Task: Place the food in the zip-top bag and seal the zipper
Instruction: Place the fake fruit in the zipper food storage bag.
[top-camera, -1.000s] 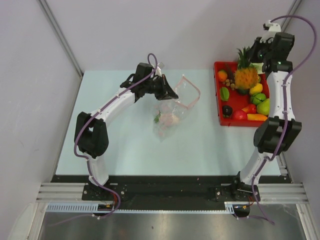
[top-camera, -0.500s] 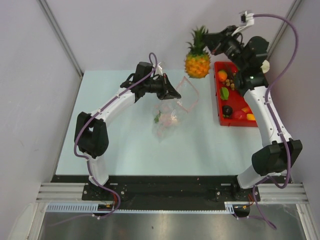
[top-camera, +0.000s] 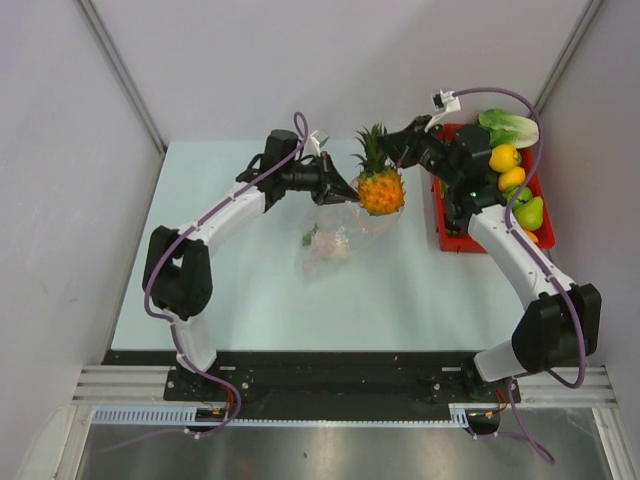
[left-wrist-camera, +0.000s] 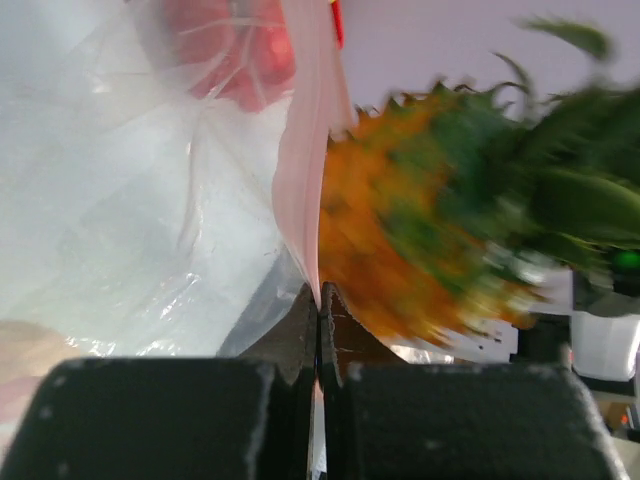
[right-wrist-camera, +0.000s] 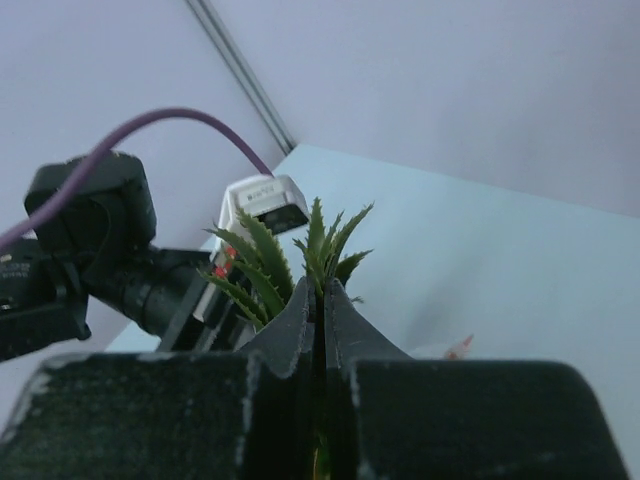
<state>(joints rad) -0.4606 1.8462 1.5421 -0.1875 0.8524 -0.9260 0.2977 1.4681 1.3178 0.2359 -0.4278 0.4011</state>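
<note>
Item: orange plastic pineapple with a spiky green crown (top-camera: 381, 191), hanging crown-up, long axis near upright, just beside the raised mouth of the crinkly clear zip-top bag (top-camera: 330, 245). The bag's lower part rests on the pale blue-green counter (top-camera: 250, 300). Right jaws: clenched on the crown leaves (right-wrist-camera: 262, 262). Left jaws: clenched on the thin pink-red zipper strip (left-wrist-camera: 300, 180), holding the mouth edge up. Governing relation: the fruit's body lies on the right-arm side of the held strip, touching or nearly so, and the opening is below and to its left, so the right arm is judged the one to lower it in, base first. The red rectangular tray (top-camera: 441, 238) stands well apart on the right. The top view gives the layout, but not whether the base has entered the mouth. The left wrist view shows the pinch and the blurred fruit (left-wrist-camera: 400, 250) past the strip. The right wrist view shows only the leaves; the body is hidden.
</note>
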